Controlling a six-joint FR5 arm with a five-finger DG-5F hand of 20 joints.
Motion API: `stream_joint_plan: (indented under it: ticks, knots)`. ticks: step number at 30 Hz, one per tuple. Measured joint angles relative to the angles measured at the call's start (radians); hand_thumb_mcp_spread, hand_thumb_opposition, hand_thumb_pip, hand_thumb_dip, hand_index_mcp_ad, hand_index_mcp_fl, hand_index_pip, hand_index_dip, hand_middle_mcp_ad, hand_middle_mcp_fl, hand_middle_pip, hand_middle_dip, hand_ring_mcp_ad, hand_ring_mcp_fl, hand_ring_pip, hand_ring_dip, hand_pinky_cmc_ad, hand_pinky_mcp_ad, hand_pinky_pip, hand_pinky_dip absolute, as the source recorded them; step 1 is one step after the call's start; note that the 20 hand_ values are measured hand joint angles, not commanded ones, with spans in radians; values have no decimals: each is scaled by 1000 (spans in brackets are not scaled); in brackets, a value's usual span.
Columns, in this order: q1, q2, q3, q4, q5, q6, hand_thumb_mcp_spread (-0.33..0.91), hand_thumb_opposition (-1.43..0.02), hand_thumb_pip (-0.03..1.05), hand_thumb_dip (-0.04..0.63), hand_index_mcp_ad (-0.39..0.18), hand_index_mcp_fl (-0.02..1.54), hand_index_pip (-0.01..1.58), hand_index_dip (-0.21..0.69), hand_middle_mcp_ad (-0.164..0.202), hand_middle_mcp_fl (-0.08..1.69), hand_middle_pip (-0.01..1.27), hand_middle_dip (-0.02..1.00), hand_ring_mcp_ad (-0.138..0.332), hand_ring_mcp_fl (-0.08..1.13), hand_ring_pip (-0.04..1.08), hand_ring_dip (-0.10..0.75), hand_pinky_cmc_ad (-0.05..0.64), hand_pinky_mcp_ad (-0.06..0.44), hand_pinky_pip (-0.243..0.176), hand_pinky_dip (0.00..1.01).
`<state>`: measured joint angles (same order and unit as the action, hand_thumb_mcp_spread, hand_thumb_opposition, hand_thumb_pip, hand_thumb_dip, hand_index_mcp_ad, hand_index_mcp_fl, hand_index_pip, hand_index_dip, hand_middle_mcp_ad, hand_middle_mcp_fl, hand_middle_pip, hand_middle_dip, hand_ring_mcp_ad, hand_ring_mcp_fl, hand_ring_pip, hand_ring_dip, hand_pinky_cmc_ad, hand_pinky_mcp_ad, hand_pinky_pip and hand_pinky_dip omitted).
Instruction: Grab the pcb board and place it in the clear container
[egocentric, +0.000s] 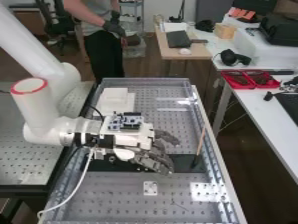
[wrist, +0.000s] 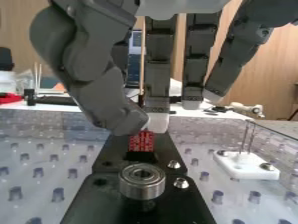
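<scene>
The robot hand (egocentric: 154, 159) is curled over the black plate (wrist: 93, 197), its thumb and one finger pinching the top of one red pcb board (wrist: 141, 143). Near the board are one metal cylinder (wrist: 142, 186) and two domed screws (wrist: 181, 183); one white block (wrist: 243, 166) lies farther out.

Red board (wrist: 141, 143) partly hidden by the robot hand (egocentric: 154, 161) in the wrist view

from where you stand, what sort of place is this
Probably a robotics lab or workshop: a white robot arm extends over a bench dotted with holes, and red trays of small items sit on a side table.
</scene>
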<state>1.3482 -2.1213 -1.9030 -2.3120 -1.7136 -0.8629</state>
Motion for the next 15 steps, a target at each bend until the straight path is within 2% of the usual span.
stream_joint_plan:
  ticks: [7,15]
  knots:
    - [-5,-3,26,-70,-28,-16,524,-918,810,396,-195,24,621,16,26,447,834,785,127,340,339,525,461,244,52,703]
    - [-8,-11,32,-89,-41,-25,524,-918,810,396,-194,24,607,16,26,443,815,798,127,340,337,525,463,244,51,703]
